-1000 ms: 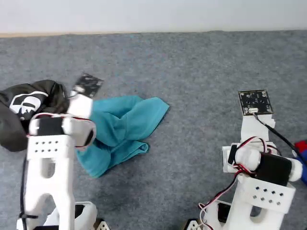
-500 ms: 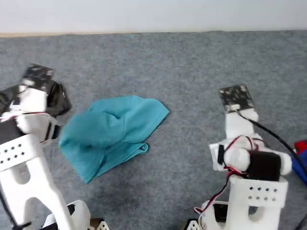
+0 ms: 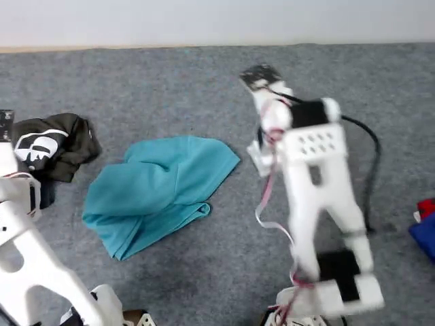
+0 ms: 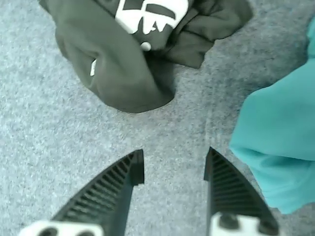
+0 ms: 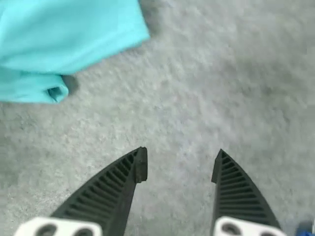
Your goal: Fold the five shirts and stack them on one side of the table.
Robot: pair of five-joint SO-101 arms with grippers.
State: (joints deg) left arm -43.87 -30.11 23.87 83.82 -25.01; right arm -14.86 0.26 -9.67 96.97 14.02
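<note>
A teal shirt (image 3: 158,190) lies crumpled in the middle of the grey table, also seen as teal shirt (image 4: 280,147) and teal shirt (image 5: 64,44). A black shirt (image 3: 51,146) with a white print lies bunched at the left; the same black shirt (image 4: 142,49) appears in the left wrist view. My left gripper (image 4: 172,169) hangs open over bare carpet between the black and teal shirts, holding nothing. My right gripper (image 5: 179,167) is open and empty above carpet just off the teal shirt's edge. The right arm (image 3: 306,149) stretches toward the table's middle.
Red and blue cloth (image 3: 425,224) shows at the right edge. The grey carpet surface (image 3: 204,88) reaches back to a pale wall. The left arm's white body (image 3: 27,258) stands at the front left.
The left arm swung left, off the teal shirt, toward the black shirt. The right arm swung from the right side forward to the table's middle, near the teal shirt's right edge.
</note>
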